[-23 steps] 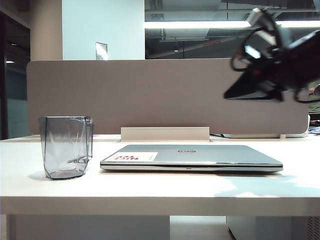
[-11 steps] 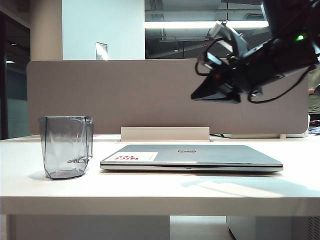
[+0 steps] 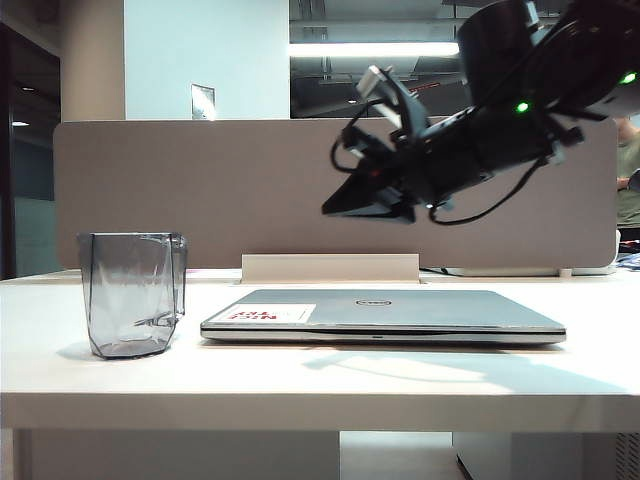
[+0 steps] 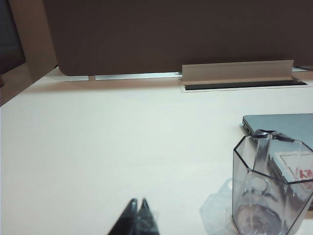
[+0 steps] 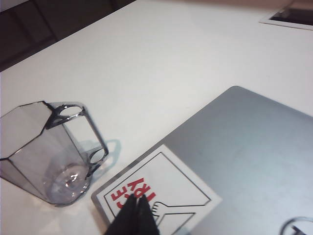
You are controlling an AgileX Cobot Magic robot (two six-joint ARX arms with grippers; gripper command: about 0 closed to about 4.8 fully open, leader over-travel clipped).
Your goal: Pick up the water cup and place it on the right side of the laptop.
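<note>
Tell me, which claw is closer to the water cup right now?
Hard to call. The left claw, shut, hovers beside the water cup, outside the exterior view. The right claw, shut, hangs in the air above the laptop, pointing toward the cup.

The right gripper [image 3: 335,208], jaws shut, hung in open air above the laptop [image 3: 385,312], with nothing between it and the water cup [image 3: 131,293] at its 8 o'clock. The left gripper [image 4: 137,205], also shut, had bare table [image 4: 98,147] ahead. A partition [image 3: 200,190] walled the table's far edge at 12 o'clock.
</note>
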